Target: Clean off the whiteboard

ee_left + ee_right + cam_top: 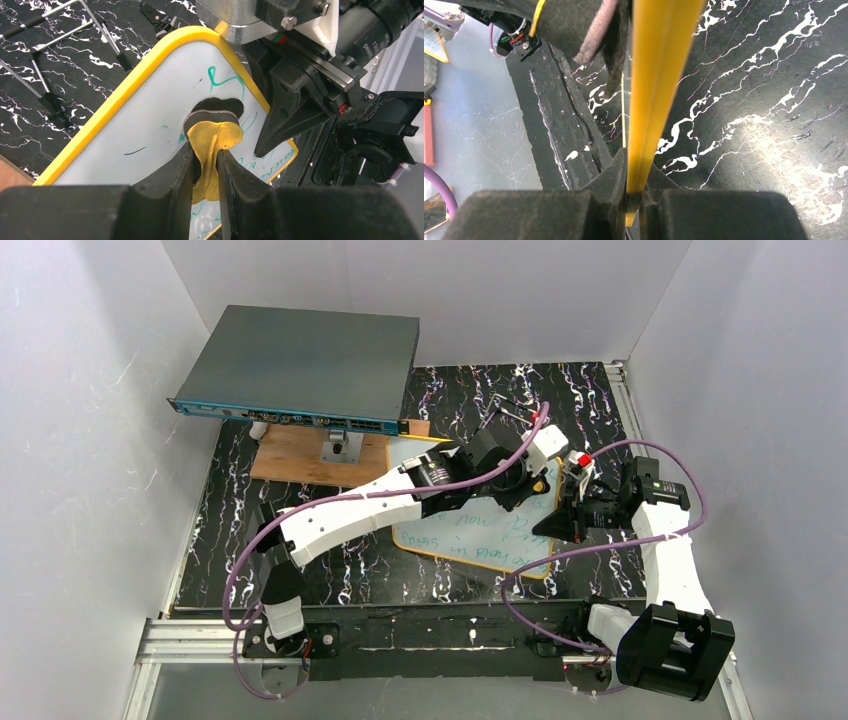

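Whiteboard, small, white, yellow-framed [468, 542], at centre of the overhead frame, bearing green writing. We see the right gripper [634, 187] clamped on its frame edge and the left gripper [205, 162] pinching a yellow-and-black felt eraser [212, 132] against the surface. We judge wiping under way; the next strokes should cover the lower scribbles.

Top view gives you even, diffuse overhead light: white walls [80, 440] bright, only soft shadows on the bench [350, 575]. Left wrist: whiteboard [150, 120] and yellow pad [215, 137] sharp, left claw [205, 152] blurred and dark at 6 o'clock. Right wrist: right claw [633, 172] soft at 6 o'clock, bench sharp at 3.
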Robot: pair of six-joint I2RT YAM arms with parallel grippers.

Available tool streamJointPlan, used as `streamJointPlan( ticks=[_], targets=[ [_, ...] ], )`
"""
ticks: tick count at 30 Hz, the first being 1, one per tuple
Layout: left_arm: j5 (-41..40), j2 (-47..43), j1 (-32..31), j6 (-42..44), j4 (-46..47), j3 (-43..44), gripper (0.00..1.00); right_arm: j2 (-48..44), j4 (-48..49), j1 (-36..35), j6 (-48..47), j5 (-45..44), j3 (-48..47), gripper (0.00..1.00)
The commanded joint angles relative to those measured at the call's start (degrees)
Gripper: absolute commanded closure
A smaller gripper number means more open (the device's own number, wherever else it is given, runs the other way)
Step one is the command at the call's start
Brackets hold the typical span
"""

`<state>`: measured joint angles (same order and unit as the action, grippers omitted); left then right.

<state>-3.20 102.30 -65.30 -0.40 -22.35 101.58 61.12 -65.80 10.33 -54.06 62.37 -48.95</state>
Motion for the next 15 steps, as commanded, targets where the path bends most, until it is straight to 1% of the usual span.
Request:
streamJointPlan(
  ticks=[1, 11, 12, 15],
  targets=[
    [-8.1, -3.3, 4.6, 1.7, 2.7, -2.8, 1.0, -2.0, -0.6, -1.2, -6.7, -6.4, 0.0, 0.99],
    [-4.9, -8.2, 4.7, 0.8, 4.1, -12.7, 1.0, -2.1, -0.6, -1.2, -6.6, -6.4, -0.1, 0.99],
    [-4.3, -8.5, 4.7, -0.7, 4.3, -13.7, 1.0, -2.1, -0.6, -1.2, -6.6, -6.4, -0.1, 0.99],
    [-2.9, -9.9, 4.4, -1.4, 5.2, -16.0, 1.0, -2.1, -0.6, -1.2, -6.6, -6.3, 0.0, 0.99]
  ],
)
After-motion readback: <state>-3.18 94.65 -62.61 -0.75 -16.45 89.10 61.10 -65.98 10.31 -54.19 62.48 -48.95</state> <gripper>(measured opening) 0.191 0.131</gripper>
